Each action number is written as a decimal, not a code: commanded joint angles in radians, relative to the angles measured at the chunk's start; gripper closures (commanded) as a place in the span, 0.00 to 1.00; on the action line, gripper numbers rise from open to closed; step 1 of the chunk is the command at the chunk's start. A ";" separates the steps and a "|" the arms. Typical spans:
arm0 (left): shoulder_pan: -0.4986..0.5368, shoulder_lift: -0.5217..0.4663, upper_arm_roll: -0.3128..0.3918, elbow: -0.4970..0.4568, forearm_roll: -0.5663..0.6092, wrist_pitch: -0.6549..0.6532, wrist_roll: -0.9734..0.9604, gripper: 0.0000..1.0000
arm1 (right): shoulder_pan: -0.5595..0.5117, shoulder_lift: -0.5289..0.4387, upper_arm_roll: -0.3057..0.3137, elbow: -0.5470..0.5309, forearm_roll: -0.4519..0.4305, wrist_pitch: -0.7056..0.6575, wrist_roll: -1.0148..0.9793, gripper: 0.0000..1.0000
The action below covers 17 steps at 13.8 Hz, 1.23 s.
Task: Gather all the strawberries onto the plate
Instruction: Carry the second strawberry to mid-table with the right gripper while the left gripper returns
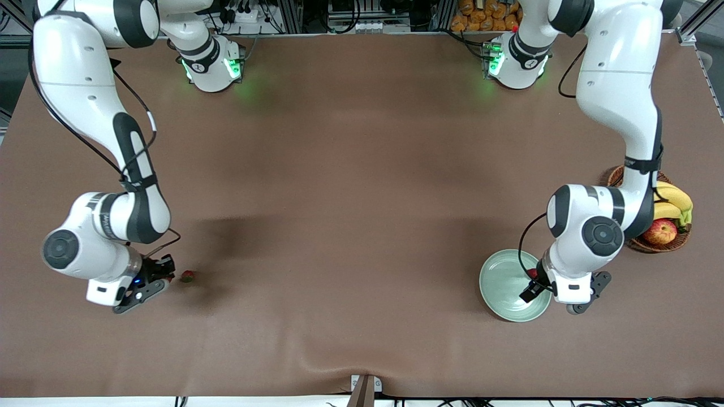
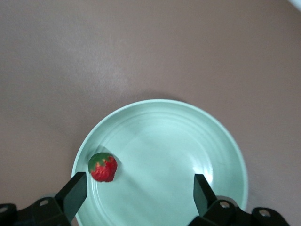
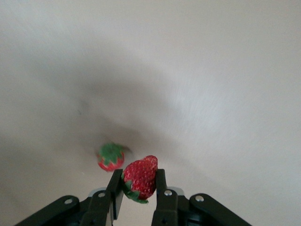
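Observation:
The pale mint-green plate (image 1: 503, 282) lies near the left arm's end of the table. One strawberry (image 1: 532, 273) lies in it, close to the rim; the left wrist view shows this berry (image 2: 103, 167) on the plate (image 2: 188, 141). My left gripper (image 1: 536, 284) hovers open and empty over the plate, also seen in its wrist view (image 2: 138, 188). My right gripper (image 1: 164, 273) is low over the table at the right arm's end, shut on a second strawberry (image 3: 140, 178). A third strawberry (image 1: 187, 276) lies on the table beside it, also in the right wrist view (image 3: 111, 157).
A brown wicker basket (image 1: 650, 244) with bananas (image 1: 673, 200) and a red-yellow apple (image 1: 660, 232) stands beside the plate, farther from the front camera. The brown table cover (image 1: 350, 226) spreads between the two arms.

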 commanded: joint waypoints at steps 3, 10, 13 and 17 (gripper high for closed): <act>0.010 -0.122 -0.007 -0.025 0.007 -0.109 0.014 0.00 | 0.143 -0.031 0.015 0.022 0.140 -0.032 0.157 1.00; 0.007 -0.189 -0.111 -0.028 0.006 -0.219 0.011 0.00 | 0.412 -0.011 0.015 0.002 0.383 -0.090 0.350 1.00; 0.000 -0.183 -0.140 -0.028 0.006 -0.220 -0.029 0.00 | 0.521 0.016 0.015 -0.010 0.450 -0.089 0.383 1.00; -0.007 -0.167 -0.156 -0.026 0.006 -0.220 -0.032 0.00 | 0.604 0.032 0.015 -0.009 0.450 -0.087 0.398 0.95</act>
